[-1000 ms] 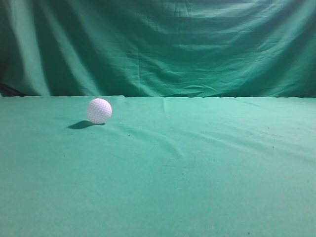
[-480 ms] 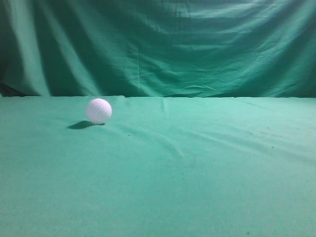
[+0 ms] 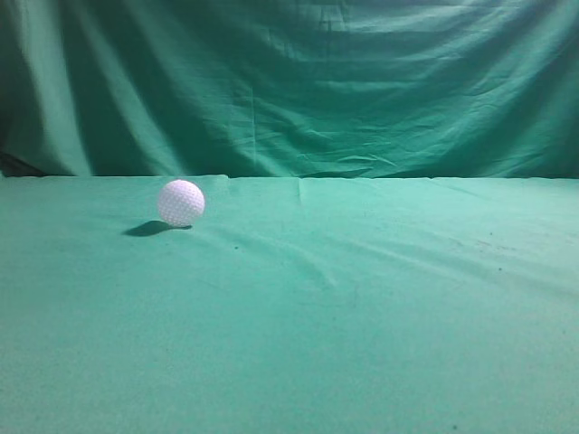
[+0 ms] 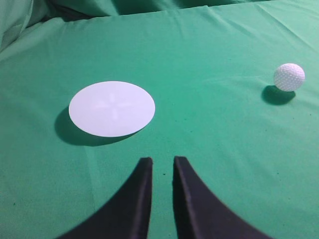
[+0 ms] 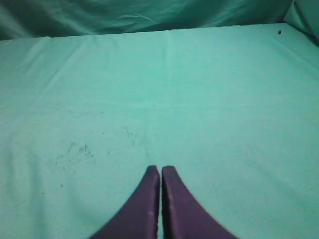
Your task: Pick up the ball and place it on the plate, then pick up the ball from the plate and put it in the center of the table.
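Note:
The white dimpled ball [image 3: 181,202] rests on the teal-green table [image 3: 362,316] at the back left in the exterior view. No gripper shows in that view. In the left wrist view the ball [image 4: 289,76] lies at the far right, and a flat white round plate [image 4: 111,108] lies left of centre, empty. My left gripper [image 4: 163,160] hovers near the plate's front edge, its black fingers a narrow gap apart with nothing between them. My right gripper [image 5: 160,169] is shut and empty over bare cloth [image 5: 199,99]; neither ball nor plate shows there.
A draped green cloth backdrop [image 3: 317,81] hangs behind the table's far edge. The cloth has slight wrinkles and a few dark specks [image 5: 75,152].

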Available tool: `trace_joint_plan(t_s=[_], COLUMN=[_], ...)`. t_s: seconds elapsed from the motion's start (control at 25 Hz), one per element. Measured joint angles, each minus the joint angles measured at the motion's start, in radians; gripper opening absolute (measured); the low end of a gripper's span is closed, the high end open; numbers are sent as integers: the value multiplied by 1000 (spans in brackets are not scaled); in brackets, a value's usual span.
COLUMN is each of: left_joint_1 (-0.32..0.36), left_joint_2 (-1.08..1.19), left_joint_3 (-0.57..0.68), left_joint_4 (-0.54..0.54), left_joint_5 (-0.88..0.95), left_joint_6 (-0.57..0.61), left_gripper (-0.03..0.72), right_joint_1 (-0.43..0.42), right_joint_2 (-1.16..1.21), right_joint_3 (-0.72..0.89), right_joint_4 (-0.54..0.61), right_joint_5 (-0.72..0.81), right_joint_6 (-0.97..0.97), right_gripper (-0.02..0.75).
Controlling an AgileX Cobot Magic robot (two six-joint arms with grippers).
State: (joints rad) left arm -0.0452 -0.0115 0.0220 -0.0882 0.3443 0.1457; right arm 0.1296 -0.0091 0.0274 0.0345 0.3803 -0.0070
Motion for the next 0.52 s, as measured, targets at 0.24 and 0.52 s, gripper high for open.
trace_joint_plan(t_s=[0.24,0.52], left_joint_1=[0,0], left_joint_2=[0,0], left_joint_3=[0,0], left_joint_4=[0,0], left_joint_5=[0,0], left_joint_6=[3,7], left_gripper=[69,69], right_joint_1=[0,0], right_joint_2=[0,0], right_joint_3=[0,0], right_joint_4=[0,0], right_joint_5=[0,0], right_joint_6=[0,0], right_gripper=[0,0])
